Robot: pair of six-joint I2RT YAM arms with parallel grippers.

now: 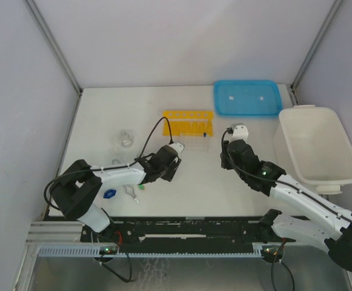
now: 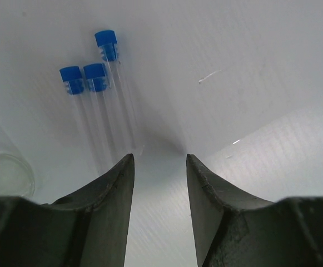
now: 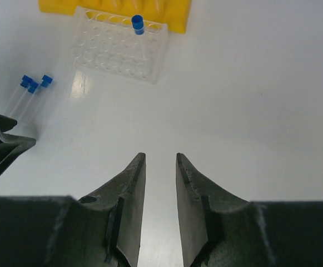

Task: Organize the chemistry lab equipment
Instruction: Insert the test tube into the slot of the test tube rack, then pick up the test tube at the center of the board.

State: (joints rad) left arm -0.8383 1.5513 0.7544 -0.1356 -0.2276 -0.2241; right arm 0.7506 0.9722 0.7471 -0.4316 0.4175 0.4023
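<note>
my left gripper (image 2: 160,167) hangs low over the table (image 1: 200,188) with its jaws apart and nothing between them, aimed at three blue-capped tubes (image 2: 97,105) lying flat side by side just ahead of the fingertips; their clear bodies point toward me, caps away, so i judge a grip on a tube's body is the plan. a clear glass vessel (image 2: 5,172) sits at my left edge, close enough to bump if i swing wide.

my right gripper (image 3: 160,167) holds nothing; its jaws stand a narrow gap apart above bare table. ahead of it stands a clear rack (image 3: 119,50) with one blue-capped tube (image 3: 138,25) upright in a back hole, and the yellow tube rack (image 3: 117,8) lies just behind, touching or nearly so. i take it the loose tubes belong there too.

from above, tongs (image 1: 130,193) and a green-tipped stick (image 1: 140,187) lie near the left arm's wrist.
</note>
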